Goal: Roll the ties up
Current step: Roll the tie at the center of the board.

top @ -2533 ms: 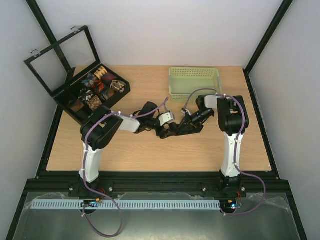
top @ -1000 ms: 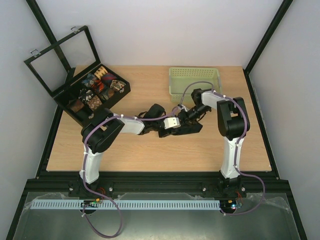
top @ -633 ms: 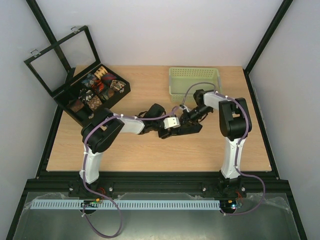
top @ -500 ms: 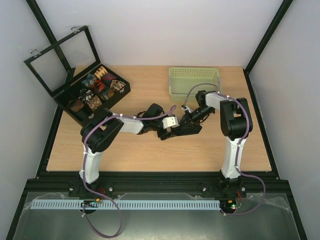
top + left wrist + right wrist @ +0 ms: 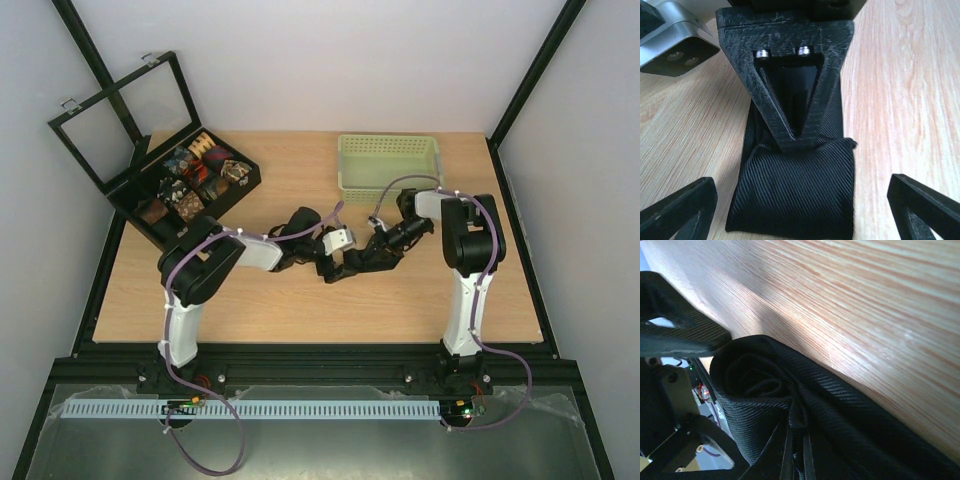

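Black tie (image 5: 795,200) lies partly rolled on the counter (image 5: 900,75) in the middle of the top view, the right jaws clamped on it and the left jaws wide apart around it, not touching.

**Far-left corner:** blocked by the compartmented box (image 5: 190,192) and its raised lid (image 5: 118,108).

**Far side, right of centre:** blocked by the perforated basket (image 5: 388,162).

**Free room:** bare worktop (image 5: 300,310) lies between the box and the basket, along the near edge, and to the right of the right arm.

**Mid-worktop:** both arms meet here and bar any passage across.

**Left end effector** (image 5: 800,200)**:** spread wide. The gap between its fingers (image 5: 685,207) is taken up by the black tie (image 5: 815,175) and by the right end effector (image 5: 792,140), which is clamped onto the fabric.
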